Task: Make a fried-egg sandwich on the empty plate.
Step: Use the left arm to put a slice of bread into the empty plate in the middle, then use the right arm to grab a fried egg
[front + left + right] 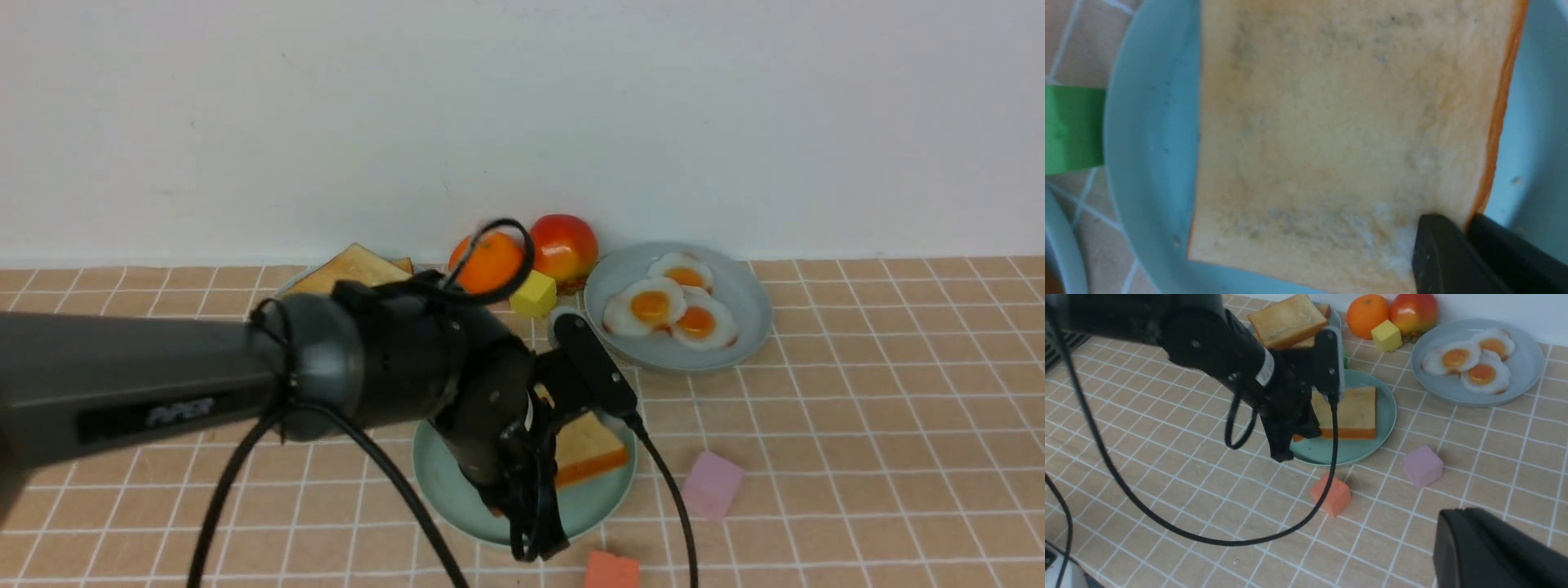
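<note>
Front, left-wrist and right-wrist views of the sandwich assembly at its first layer. One toast slice (589,447) lay flat on the mint-green plate (441,482) at lower centre of the front view, so the base of the fried-egg sandwich was judged to be in place. The left gripper (535,523) stood over the slice's near corner; in the left wrist view its jaws were narrow and closed on the crust edge, one finger (1443,253) over the toast face and the other outside the crust. The three fried eggs (663,306) sat untouched on the grey-blue plate (755,314) at upper right of the front view, and the toast stack (351,269) rested at upper left of centre, partly hidden by the arm. Outstanding steps, as judged: one egg onto the slice, then a second slice on top. Only a dark part of the right gripper (1490,547) showed, at lower right of the right wrist view; whether its jaws were wide or narrow could not be told. Bystanders: orange (486,261), apple (563,245), yellow cube (533,294), pink cube (712,486), red cube (612,570), green block (1069,128). Writing: a pale logo (181,411) on the left arm, too blurred to read with confidence; no other lettering was seen
</note>
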